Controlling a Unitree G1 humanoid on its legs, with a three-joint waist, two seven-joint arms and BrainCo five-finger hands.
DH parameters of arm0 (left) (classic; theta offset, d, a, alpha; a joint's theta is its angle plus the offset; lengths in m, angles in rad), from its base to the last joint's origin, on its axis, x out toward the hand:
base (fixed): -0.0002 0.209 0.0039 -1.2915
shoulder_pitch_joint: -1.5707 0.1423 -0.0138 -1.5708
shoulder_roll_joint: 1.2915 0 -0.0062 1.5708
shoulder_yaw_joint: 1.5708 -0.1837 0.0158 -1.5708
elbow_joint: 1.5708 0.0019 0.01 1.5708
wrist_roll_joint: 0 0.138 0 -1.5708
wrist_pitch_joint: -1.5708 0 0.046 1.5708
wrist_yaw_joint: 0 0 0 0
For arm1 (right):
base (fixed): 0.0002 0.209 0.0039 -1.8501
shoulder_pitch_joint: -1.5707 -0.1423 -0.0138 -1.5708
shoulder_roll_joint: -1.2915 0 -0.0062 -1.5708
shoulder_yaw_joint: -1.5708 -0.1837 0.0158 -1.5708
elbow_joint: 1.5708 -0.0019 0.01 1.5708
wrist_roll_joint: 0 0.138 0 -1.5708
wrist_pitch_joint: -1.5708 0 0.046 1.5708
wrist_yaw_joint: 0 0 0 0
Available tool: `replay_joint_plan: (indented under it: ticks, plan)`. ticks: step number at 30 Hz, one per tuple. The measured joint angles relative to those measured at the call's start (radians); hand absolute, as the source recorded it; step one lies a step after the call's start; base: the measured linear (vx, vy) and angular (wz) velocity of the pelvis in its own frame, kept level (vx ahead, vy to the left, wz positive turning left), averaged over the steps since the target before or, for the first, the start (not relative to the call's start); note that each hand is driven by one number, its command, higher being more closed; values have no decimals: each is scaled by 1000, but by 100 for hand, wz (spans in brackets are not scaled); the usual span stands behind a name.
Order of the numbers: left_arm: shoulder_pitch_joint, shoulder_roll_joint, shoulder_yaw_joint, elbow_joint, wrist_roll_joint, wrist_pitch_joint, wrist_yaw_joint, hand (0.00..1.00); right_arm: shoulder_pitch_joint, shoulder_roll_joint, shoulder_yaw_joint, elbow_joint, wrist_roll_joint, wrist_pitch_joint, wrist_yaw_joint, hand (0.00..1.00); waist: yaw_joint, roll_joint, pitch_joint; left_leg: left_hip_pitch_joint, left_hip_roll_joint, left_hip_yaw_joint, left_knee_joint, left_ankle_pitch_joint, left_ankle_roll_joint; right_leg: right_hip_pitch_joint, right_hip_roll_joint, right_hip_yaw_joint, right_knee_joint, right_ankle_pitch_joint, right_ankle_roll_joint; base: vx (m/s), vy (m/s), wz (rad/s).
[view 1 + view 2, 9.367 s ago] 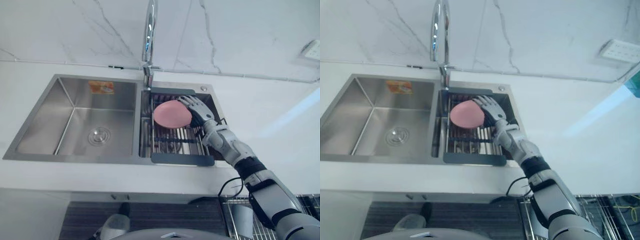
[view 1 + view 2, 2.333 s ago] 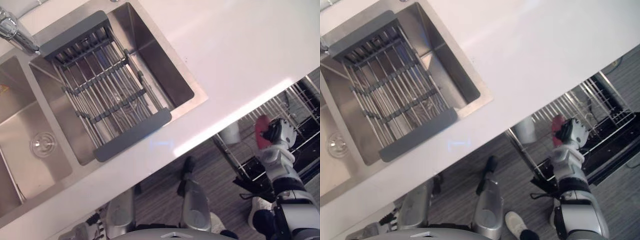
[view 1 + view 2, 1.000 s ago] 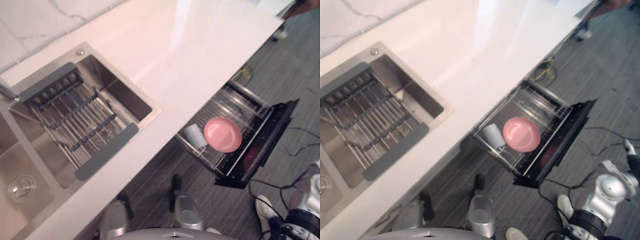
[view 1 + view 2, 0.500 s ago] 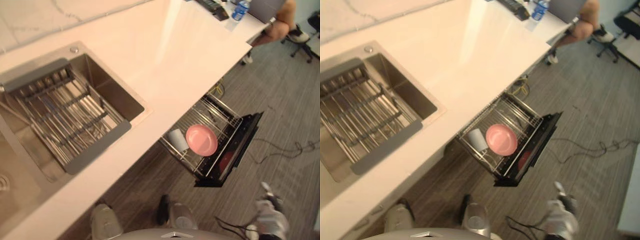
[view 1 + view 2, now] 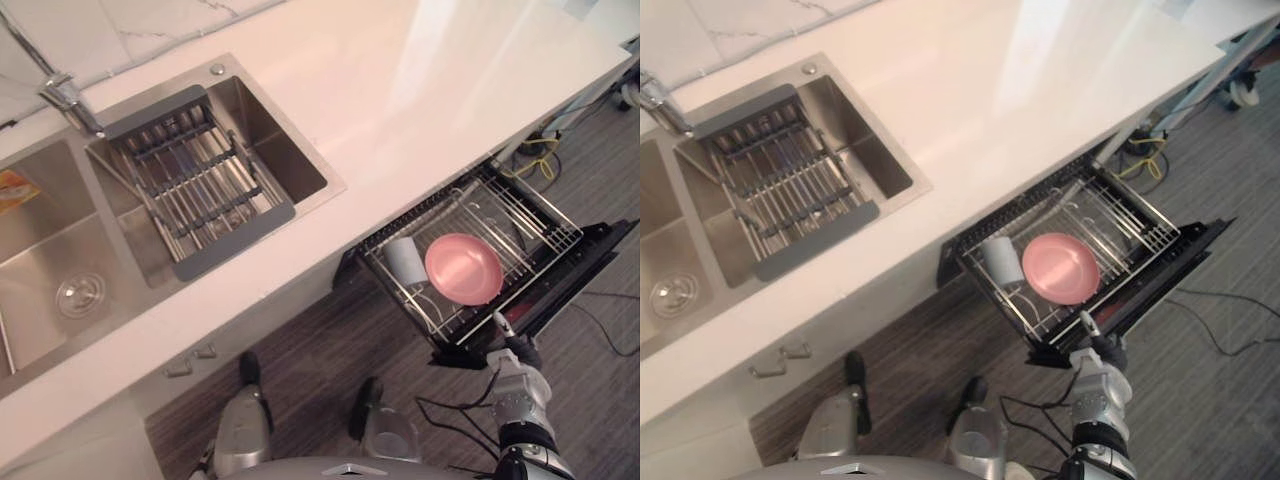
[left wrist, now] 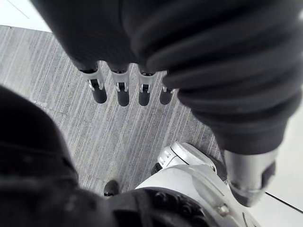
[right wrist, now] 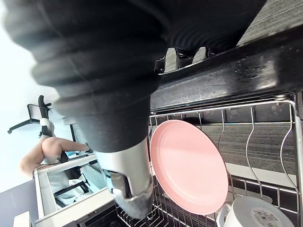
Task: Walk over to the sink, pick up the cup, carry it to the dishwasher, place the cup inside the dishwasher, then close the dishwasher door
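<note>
While left hand (image 6: 122, 94) hangs idle over floor, fingers straight, I judge loading done: white cup (image 5: 405, 260) sits in pulled-out rack (image 5: 535, 200), pink plate (image 5: 463, 268) just beside it. My right hand (image 5: 518, 352) is at door (image 5: 585, 268) outer edge; the door is open. Best practice: slide door and rack in together, squarely, steady push until shut.

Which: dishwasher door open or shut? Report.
Open: the black dishwasher door is drawn out, and the wire rack with pink round plate and white cup stands pulled out.
</note>
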Motion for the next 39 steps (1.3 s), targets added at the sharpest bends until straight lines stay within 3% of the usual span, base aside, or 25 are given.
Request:
replay_joint_plan:
  ticks: [4, 9, 11, 18, 22, 24, 26, 29, 33, 35, 36, 37, 38, 39]
  plan:
    - [0, -2, -22, 4, 29, -9, -29, 0, -4, -34, 37, 1, 0, -1, -26, 0, 0, 10, -1, 6, -19, 0, -11, 0, 0, -3, -22, -2, 25, -7, 8, -25, 39, 9]
    - [0, -12, -44, 11, 45, -42, -40, 0, -10, -32, 38, 1, 51, -64, -36, 0, 1, 30, -5, 6, -54, -30, -16, 7, 1, -14, -79, -28, 107, -46, 30, 22, 16, 20]
    - [0, -15, -43, 14, 56, -57, -57, 0, -57, -26, 38, 1, 89, -82, -47, 0, 1, 31, -6, -12, -73, -37, -43, 39, 5, -63, -110, -31, 168, -68, 29, 24, 13, 21]
    - [-2, -30, -40, 0, 73, -86, -79, 0, -206, -15, 56, -8, 157, -89, -47, 0, 25, 43, -5, -73, -115, -98, -67, 82, 22, -117, -195, -92, 297, -117, 32, -24, -15, 37]
    - [-12, -41, -36, -2, 69, -103, -83, 0, -328, -60, 119, -8, 186, -93, -28, 0, 43, 67, -2, -127, -113, -111, -70, 85, 18, -148, -202, -126, 320, -127, 25, -88, -28, 32]
    - [-31, -46, -45, -3, 60, -111, -103, 0, -400, -117, 150, 5, 216, -83, -26, 0, 81, 81, 2, -166, -116, -127, -69, 94, 16, -177, -212, -138, 345, -136, 21, -70, -57, 33]
    - [-32, -51, -47, -1, 51, -122, -110, 0, -413, -121, 140, 17, 250, -132, 11, 0, 80, 90, 11, -199, -117, -160, -67, 139, 29, -200, -212, -150, 365, -144, 19, -12, -59, 26]
    - [-40, -38, -57, -5, 52, -141, -113, 0, -434, -123, 149, 41, 274, -145, 23, 0, 74, 82, 18, -224, -116, -176, -67, 152, 30, -218, -208, -156, 372, -142, 16, -6, -58, 9]
    - [-44, -38, -84, -22, 40, -190, -144, 0, -491, -124, 152, 87, 285, -172, 18, 0, 82, 93, 35, -232, -100, -194, -69, 151, 29, -230, -185, -148, 362, -147, 5, -87, -48, -6]
    - [-46, -39, -97, -24, 13, -213, -169, 0, -508, -134, 152, 87, 272, -173, 9, 0, 83, 111, 50, -232, -92, -194, -73, 138, 12, -229, -165, -135, 348, -145, 2, -126, -28, -3]
    - [-57, -36, -111, -29, 12, -234, -200, 0, -518, -141, 154, 85, 246, -173, -2, 0, 82, 109, 67, -231, -91, -188, -68, 87, -48, -226, -158, -126, 312, -134, -3, -82, -3, -6]
    - [-69, -37, -125, -29, 14, -265, -234, 0, -519, -144, 155, 70, 190, -177, -8, 0, 85, 92, 86, -235, -105, -186, -32, 84, -18, -225, -162, -120, 281, -114, -4, -54, -12, -18]
    - [-69, -35, -128, -31, 14, -282, -248, 0, -516, -144, 160, 58, 165, -177, -8, 0, 88, 99, 90, -230, -110, -191, 16, 91, -7, -223, -158, -111, 277, -109, -2, 9, -28, -29]
    - [-72, -34, -136, -38, 12, -311, -259, 0, -488, -135, 184, 13, 136, -180, -12, 0, 83, 102, 96, -212, -111, -193, 23, 71, 37, -215, -153, -102, 277, -98, 1, 35, -27, -15]
